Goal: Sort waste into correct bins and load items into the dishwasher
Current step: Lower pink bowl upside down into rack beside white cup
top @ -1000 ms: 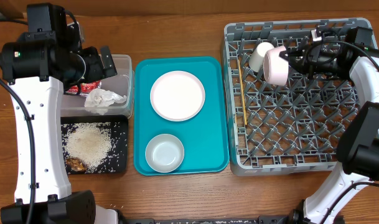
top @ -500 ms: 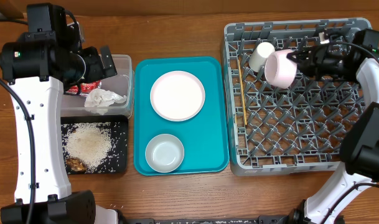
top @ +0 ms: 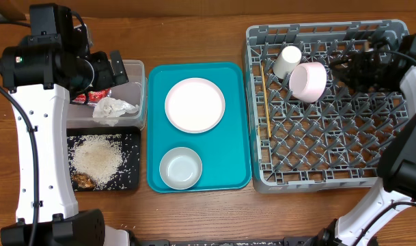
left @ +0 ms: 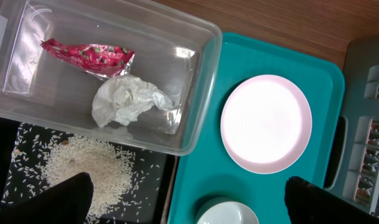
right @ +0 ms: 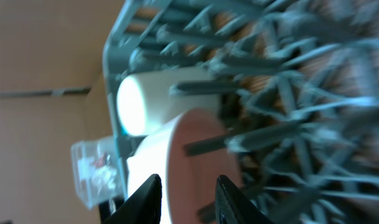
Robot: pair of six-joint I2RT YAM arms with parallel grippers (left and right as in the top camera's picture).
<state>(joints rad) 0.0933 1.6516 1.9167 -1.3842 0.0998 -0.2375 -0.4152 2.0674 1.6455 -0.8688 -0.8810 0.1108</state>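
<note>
Pinkish bowl (top: 307, 81) beside white cup (top: 287, 61)

White shells and black joint housings are being seen on left arm (top: 40, 137) and right arm (top: 414, 92); black cables (top: 31, 147) are being run alongside.

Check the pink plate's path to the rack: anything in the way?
Nothing stands between the plate on the teal tray and the dish rack. Inside, chopsticks lie along its left edge; the cup and pink bowl sit far-left; other pegs are bare.
</note>
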